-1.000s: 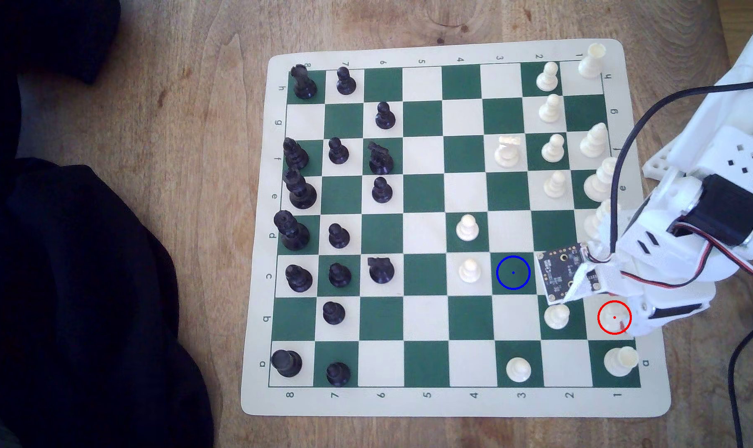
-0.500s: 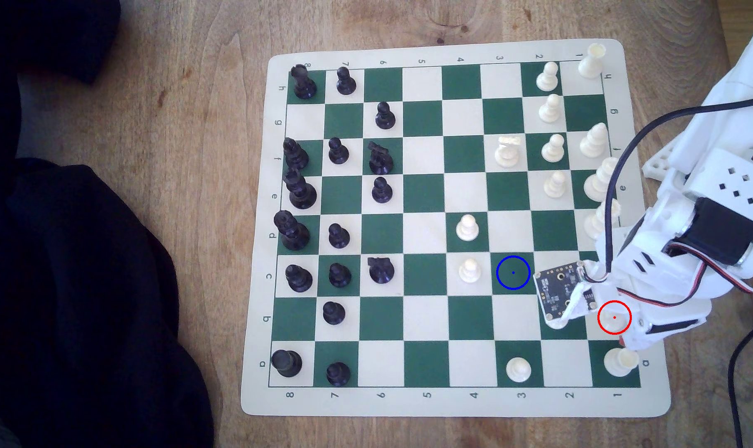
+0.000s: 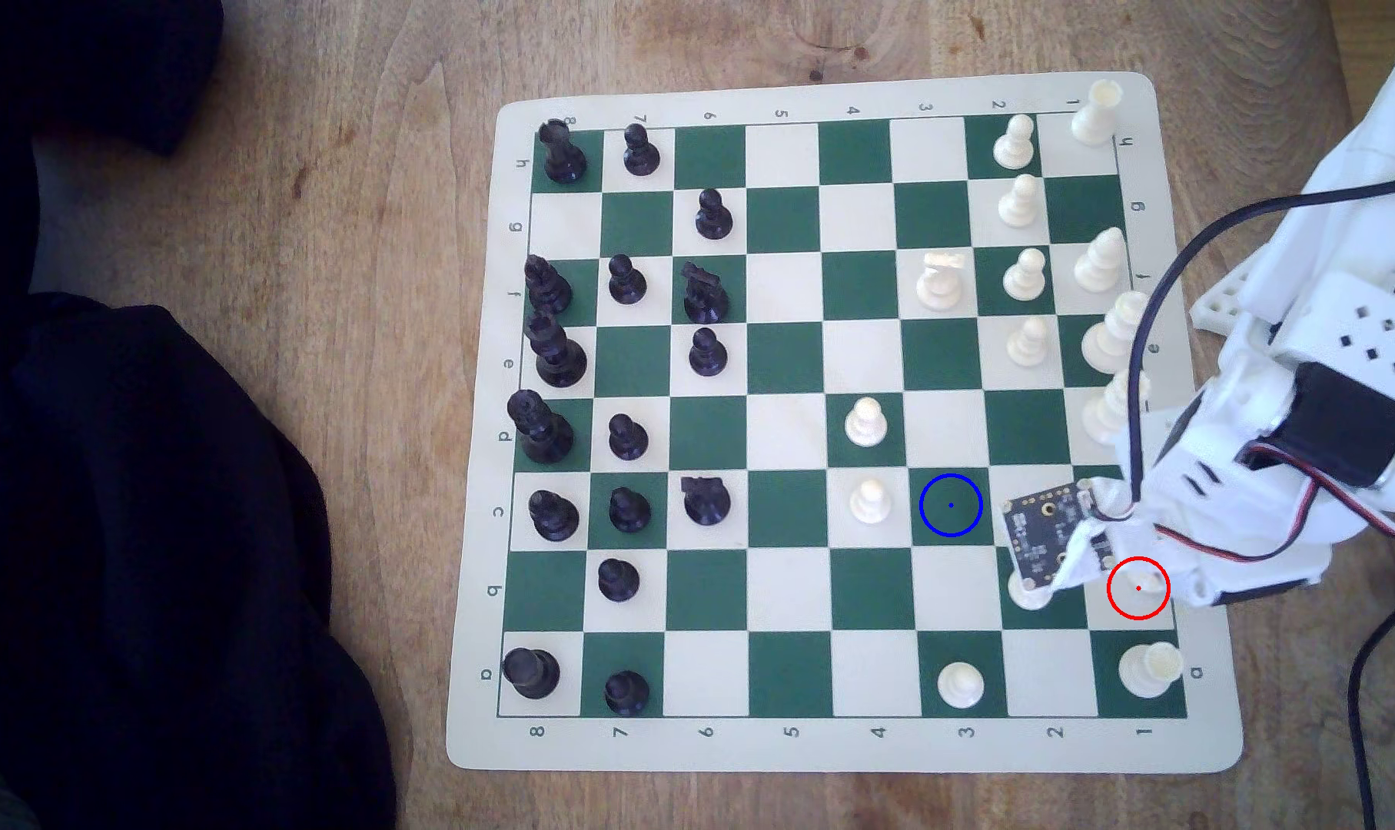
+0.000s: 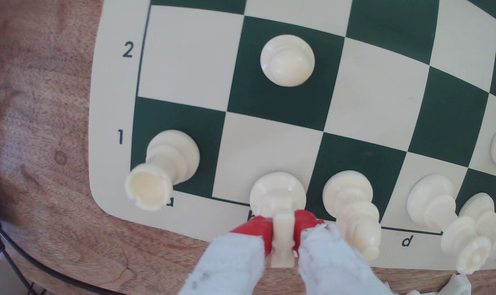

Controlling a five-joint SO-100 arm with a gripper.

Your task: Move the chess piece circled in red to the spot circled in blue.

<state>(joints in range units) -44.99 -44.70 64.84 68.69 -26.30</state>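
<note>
On the wooden table's chessboard (image 3: 470, 742), your gripper (image 4: 282, 231) is clamped on the knight (image 4: 280, 198); next lift it clear toward the blue-ringed square (image 3: 950, 504).

Brown wooden table (image 3: 279, 199), knotted grain, evenly lit. Dark cloth (image 3: 143, 559) heaped at exterior view's left; 2 black cables (image 3: 1389, 646) at right.
</note>
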